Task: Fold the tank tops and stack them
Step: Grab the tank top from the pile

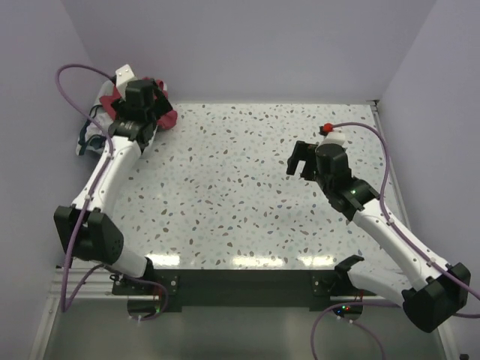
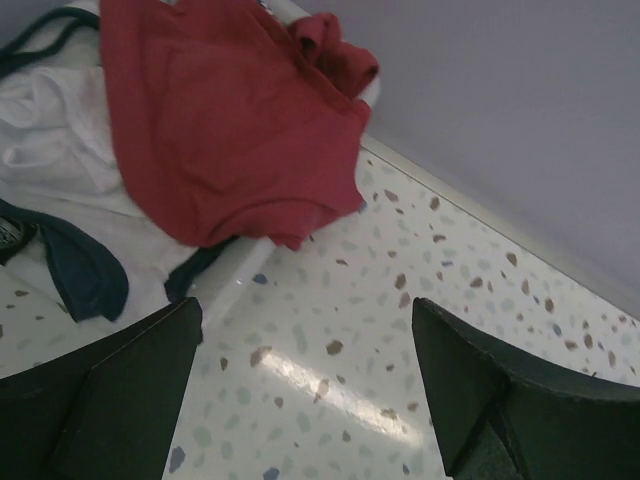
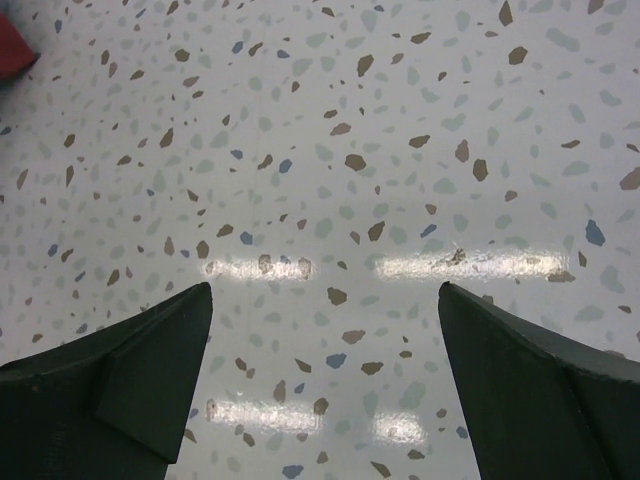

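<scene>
The dark red tank top (image 2: 230, 130) lies crumpled in the far left corner, on top of the white tank top (image 2: 50, 120) with navy trim (image 2: 90, 275). In the top view the red top (image 1: 166, 118) and the white top (image 1: 88, 139) show around my left gripper (image 1: 154, 101). In the left wrist view that gripper (image 2: 305, 330) is open and empty, just short of the red top's near hem. My right gripper (image 1: 302, 159) is open and empty above bare table at the middle right, and it also shows in the right wrist view (image 3: 325, 300).
The speckled table (image 1: 247, 187) is walled at the back and both sides. A small white fitting with a red cap (image 1: 330, 131) is part of my right arm, at the wrist. A corner of red cloth (image 3: 10, 45) shows at the top left of the right wrist view.
</scene>
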